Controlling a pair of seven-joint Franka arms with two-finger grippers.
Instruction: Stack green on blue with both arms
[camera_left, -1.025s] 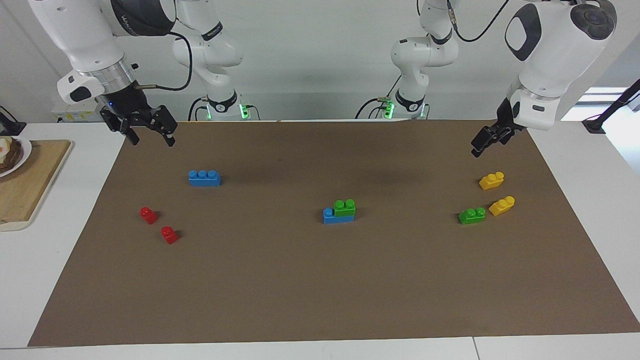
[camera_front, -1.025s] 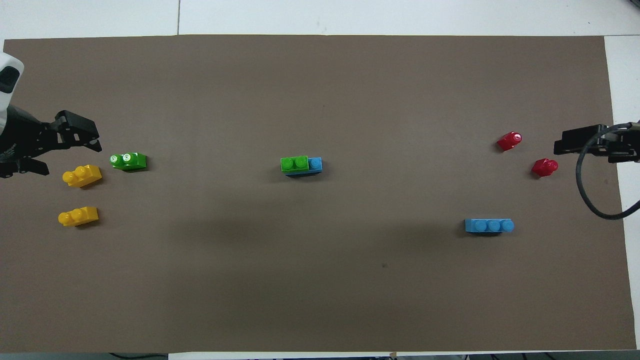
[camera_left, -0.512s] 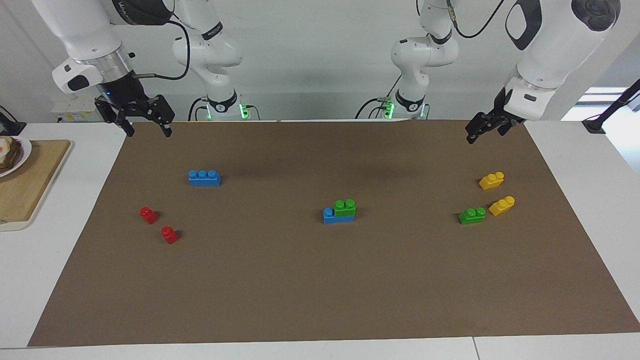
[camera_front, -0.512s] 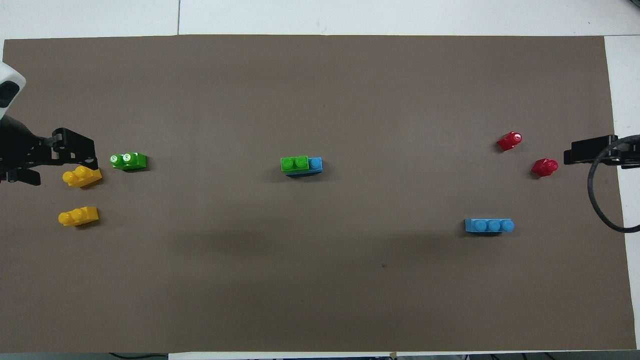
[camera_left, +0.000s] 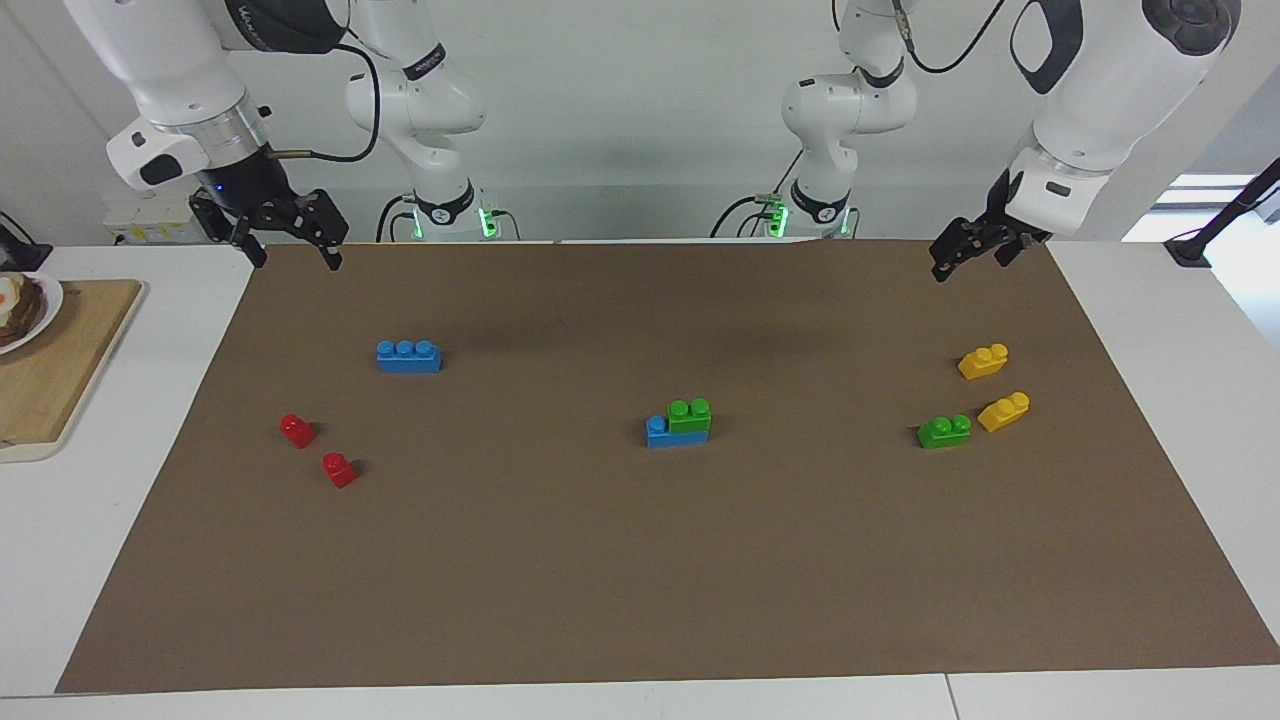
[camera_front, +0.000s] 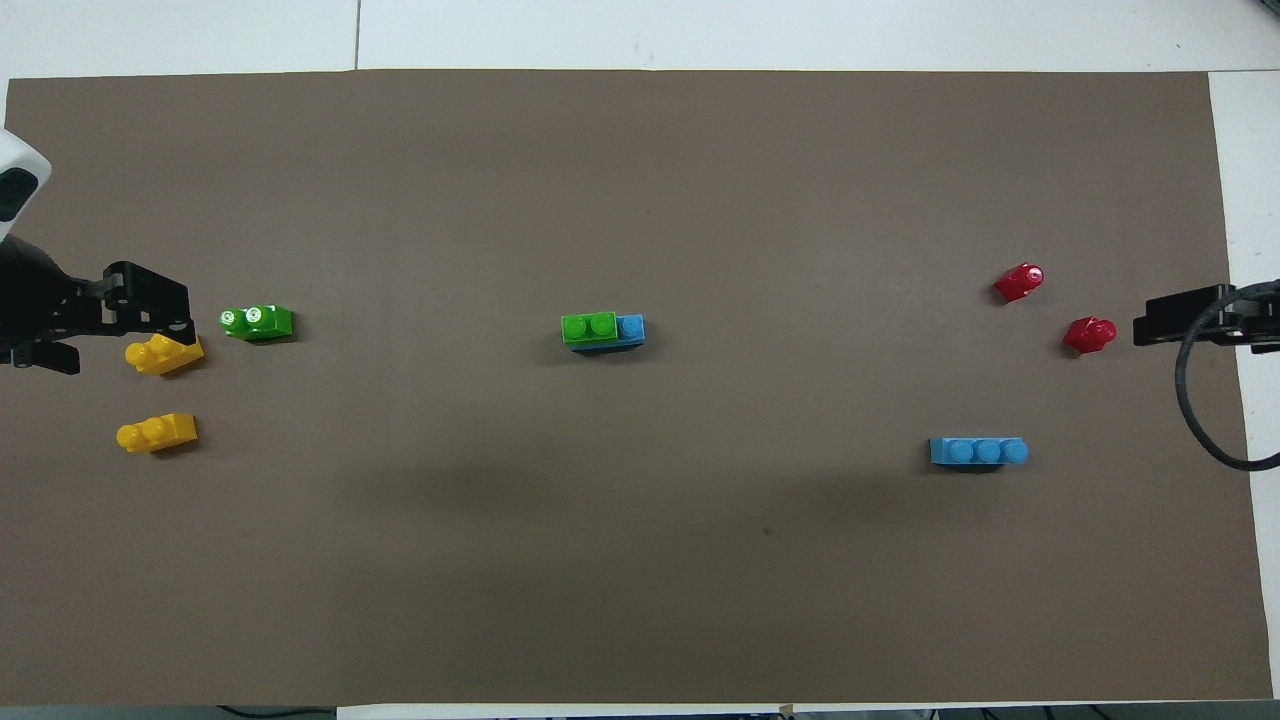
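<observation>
With the small green two-stud plastic brick (camera_left: 690, 414) already seated on the long blue plastic brick (camera_left: 676, 431) at mid-mat, the left gripper (camera_left: 968, 256) and right gripper (camera_left: 287, 241) hang open and empty over the mat's left and right ends, so the stacking looks done and nothing further seems needed.

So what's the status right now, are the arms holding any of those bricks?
Left gripper and right gripper open, empty, raised. Green brick sits on blue brick, mid-mat. Nothing in the way.

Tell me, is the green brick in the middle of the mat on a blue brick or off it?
On: the green brick sits on the blue brick, leaving one blue stud uncovered.
</observation>
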